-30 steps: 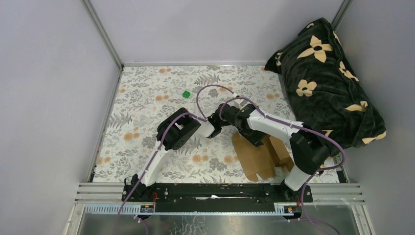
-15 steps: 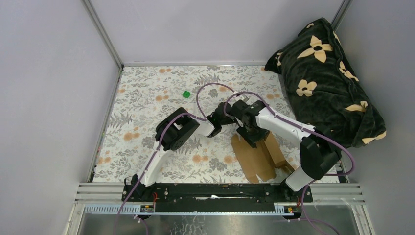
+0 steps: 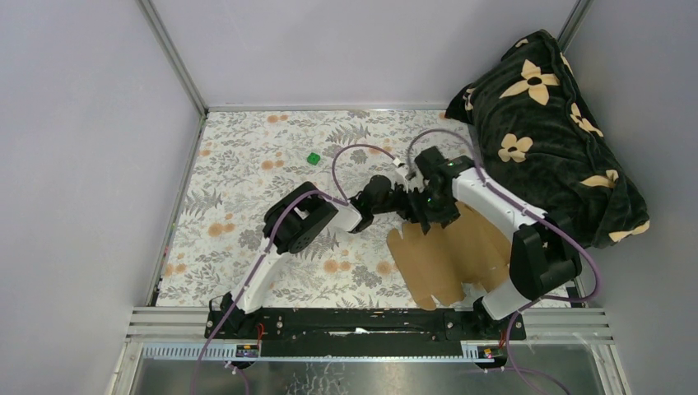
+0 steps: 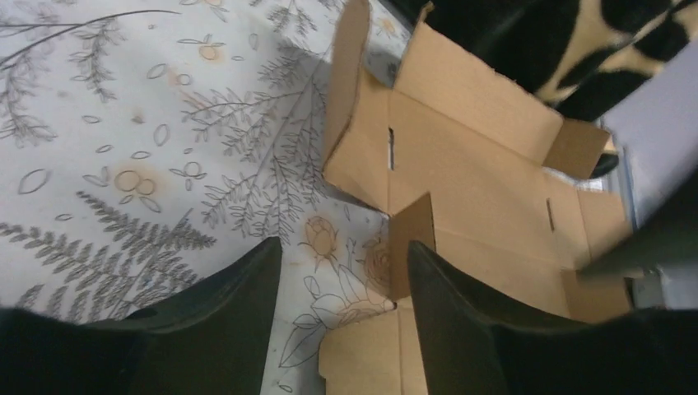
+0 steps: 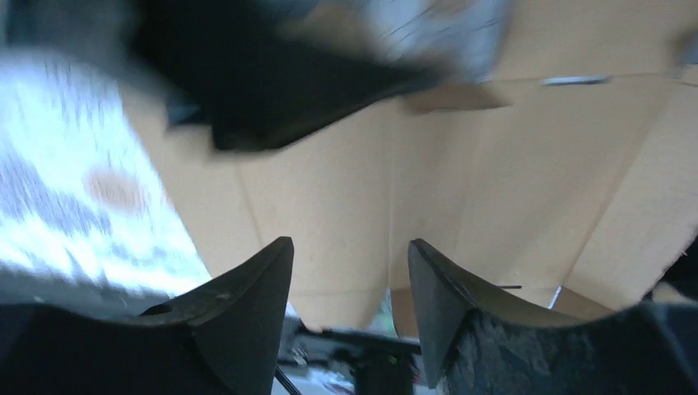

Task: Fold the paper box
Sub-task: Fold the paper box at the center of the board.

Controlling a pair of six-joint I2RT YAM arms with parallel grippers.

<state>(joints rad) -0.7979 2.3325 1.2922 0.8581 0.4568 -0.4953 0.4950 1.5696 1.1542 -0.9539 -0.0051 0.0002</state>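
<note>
The paper box is laid flat on the desk, beneath the right fingers and just beyond the left fingers, with its long axis apparently running away from the latter; both pairs are held spread and empty, presumably to take a raised flap.

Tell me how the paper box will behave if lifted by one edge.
The paper box is a thin creased sheet, so it would probably sag and hinge at its folds. It looks light and may slide on the floral cloth.
</note>
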